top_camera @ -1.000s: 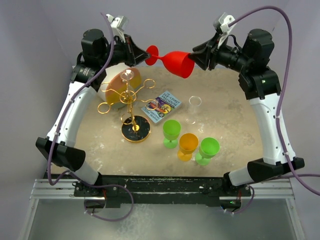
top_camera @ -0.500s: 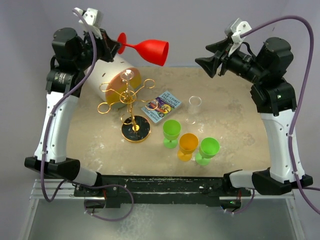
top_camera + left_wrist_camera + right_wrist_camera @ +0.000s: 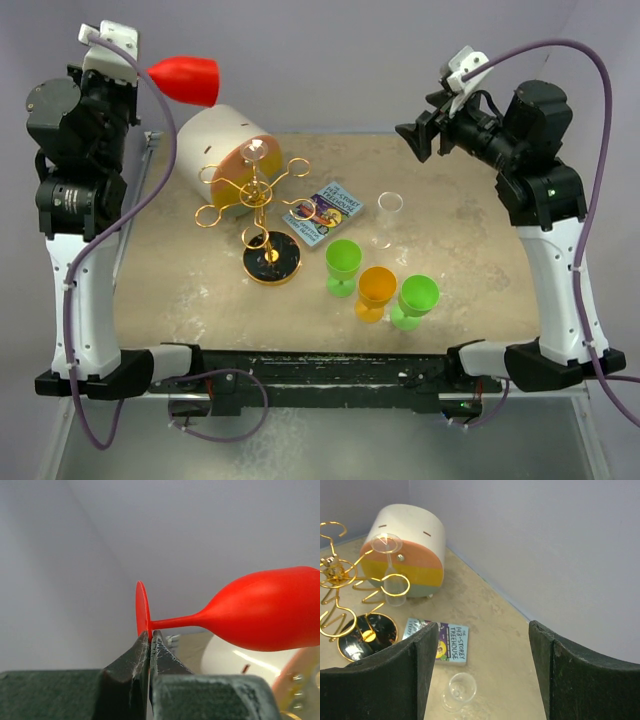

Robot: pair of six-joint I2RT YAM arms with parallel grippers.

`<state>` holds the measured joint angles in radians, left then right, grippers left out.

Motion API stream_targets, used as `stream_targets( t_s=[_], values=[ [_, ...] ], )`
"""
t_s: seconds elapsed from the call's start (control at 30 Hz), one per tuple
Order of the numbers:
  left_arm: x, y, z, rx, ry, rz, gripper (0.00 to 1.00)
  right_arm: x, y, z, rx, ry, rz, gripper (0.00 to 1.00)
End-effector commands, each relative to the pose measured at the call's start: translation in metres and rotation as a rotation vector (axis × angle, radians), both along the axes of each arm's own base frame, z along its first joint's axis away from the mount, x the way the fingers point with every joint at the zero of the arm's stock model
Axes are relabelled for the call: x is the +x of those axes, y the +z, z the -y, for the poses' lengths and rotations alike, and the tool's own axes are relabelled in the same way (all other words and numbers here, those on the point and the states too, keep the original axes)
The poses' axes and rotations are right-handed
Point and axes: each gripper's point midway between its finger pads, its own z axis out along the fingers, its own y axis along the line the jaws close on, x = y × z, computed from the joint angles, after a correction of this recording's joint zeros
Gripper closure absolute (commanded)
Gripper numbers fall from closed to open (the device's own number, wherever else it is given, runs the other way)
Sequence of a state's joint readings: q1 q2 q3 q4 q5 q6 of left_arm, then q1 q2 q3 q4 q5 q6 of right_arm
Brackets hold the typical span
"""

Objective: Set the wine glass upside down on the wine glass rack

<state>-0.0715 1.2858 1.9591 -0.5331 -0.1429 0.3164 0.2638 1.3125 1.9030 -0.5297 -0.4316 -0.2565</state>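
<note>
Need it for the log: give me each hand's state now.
Left hand: closed on the foot of the red wine glass.
Right hand: open, holding nothing.

A: What does the left wrist view crop?
B: The red wine glass [image 3: 265, 612]; its rim runs past the right edge.
A: And the right wrist view?
B: The wine glass rack [image 3: 334, 571], cut by the left edge.

Lying on its side at the back left of the table [image 3: 480, 290], big white drum [image 3: 215, 135], striped end frontward. Book [image 3: 328, 213] flat mid-table, clear glass [image 3: 390, 203] just right. Nearer the front, upright in a row: green goblet [image 3: 343, 262], orange goblet [image 3: 377, 288], second green goblet [image 3: 418, 296].
</note>
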Motion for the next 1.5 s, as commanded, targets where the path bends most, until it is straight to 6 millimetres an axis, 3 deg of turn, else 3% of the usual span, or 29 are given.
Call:
stream_targets(
  t_s=[0.0, 0.1, 0.27, 0.37, 0.53, 0.83, 1.23, 1.47],
  values=[
    [-0.020, 0.009, -0.047, 0.240, 0.233, -0.008, 1.00, 0.000, 0.004, 0.008, -0.025, -0.040, 0.041, 0.24],
    [-0.024, -0.007, -0.057, 0.376, 0.272, -0.093, 1.00, 0.003, 0.000, 0.007, -0.032, -0.041, 0.033, 0.23],
    [-0.022, -0.054, -0.080, 0.638, 0.358, -0.310, 1.00, 0.004, -0.002, 0.007, -0.041, -0.038, 0.029, 0.23],
    [-0.021, -0.076, -0.081, 0.719, 0.331, -0.398, 1.00, 0.004, -0.004, 0.007, -0.046, -0.034, 0.029, 0.23],
    [-0.022, -0.113, -0.069, 0.830, 0.178, -0.547, 1.00, 0.004, -0.006, 0.009, -0.046, -0.037, 0.030, 0.23],
    [-0.004, -0.155, -0.037, 0.924, -0.065, -0.625, 1.00, 0.001, -0.010, 0.009, -0.048, -0.024, 0.023, 0.23],
    [0.022, -0.181, 0.014, 0.991, -0.278, -0.607, 1.00, -0.001, -0.011, 0.013, -0.040, -0.019, 0.022, 0.23],
    [0.030, -0.185, 0.038, 0.979, -0.377, -0.571, 1.00, -0.002, -0.011, 0.014, -0.034, -0.013, 0.021, 0.23]
  ],
)
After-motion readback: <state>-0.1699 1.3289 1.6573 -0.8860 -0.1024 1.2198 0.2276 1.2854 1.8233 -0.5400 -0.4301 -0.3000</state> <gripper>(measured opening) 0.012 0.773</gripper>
